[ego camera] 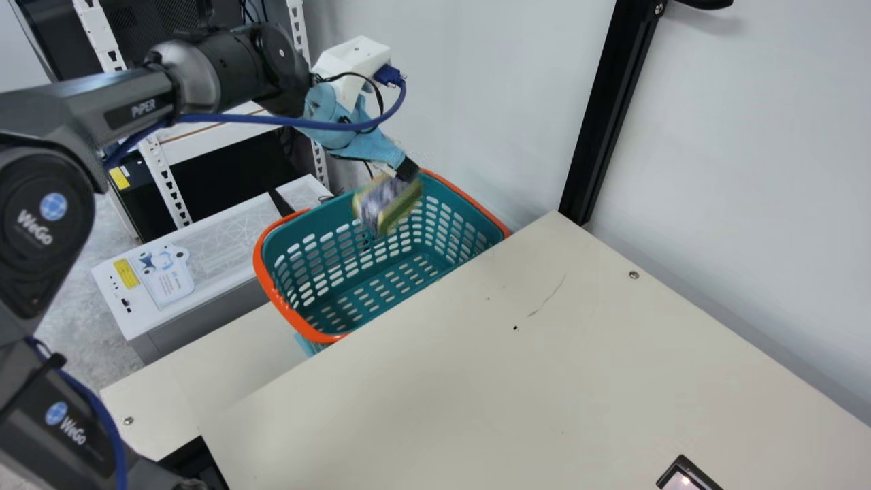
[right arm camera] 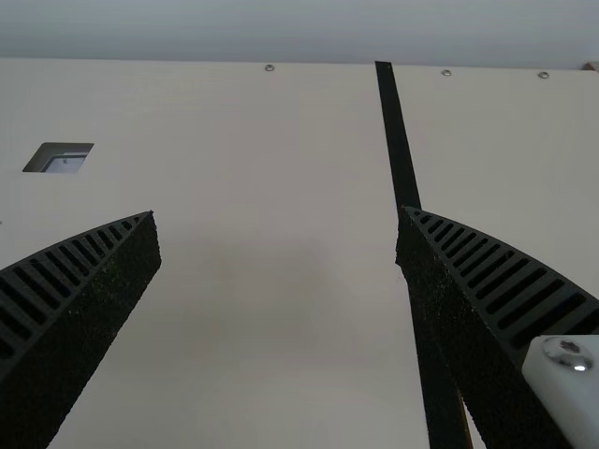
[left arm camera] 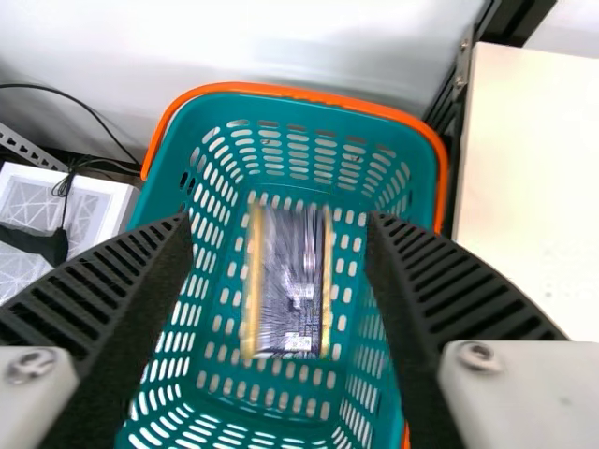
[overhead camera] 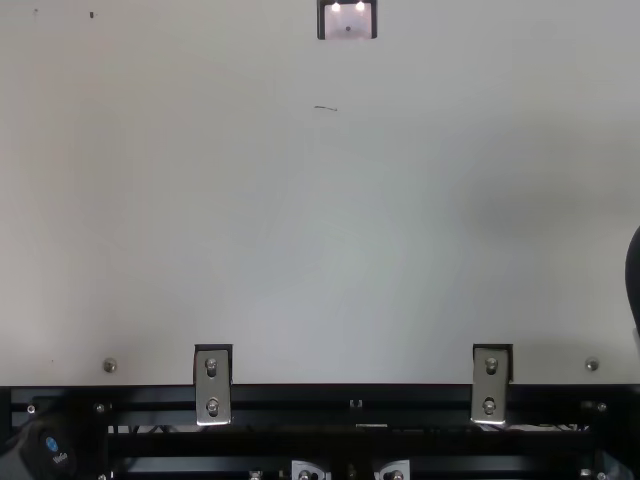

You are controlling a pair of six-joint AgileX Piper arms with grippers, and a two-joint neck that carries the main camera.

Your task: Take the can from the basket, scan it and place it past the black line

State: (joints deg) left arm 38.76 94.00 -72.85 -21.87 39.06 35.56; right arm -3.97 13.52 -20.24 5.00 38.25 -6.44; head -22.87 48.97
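L gripper (left arm camera: 278, 218) spread wide above basket (left arm camera: 281, 92), having just let go of blurred yellow-edged pack (left arm camera: 292, 281) below it, no contact seen. R gripper (right arm camera: 279, 215) also spread, over table (right arm camera: 271, 122), prob. out of L's way.

"Any print around the left gripper (ego camera: 407, 170)?"

"Back along its arm: white lettering on the upper link (ego camera: 141, 110), then a round blue logo with white lettering on the big joint (ego camera: 46, 211), and again on the lower link (ego camera: 64, 435)."

"And lower than the gripper, to the main view's left?"

"A yellow label (ego camera: 126, 273) and a printed tag (ego camera: 167, 275) on the white case (ego camera: 224, 235); another yellow label (ego camera: 119, 178) above. Their fine print is too small to read."
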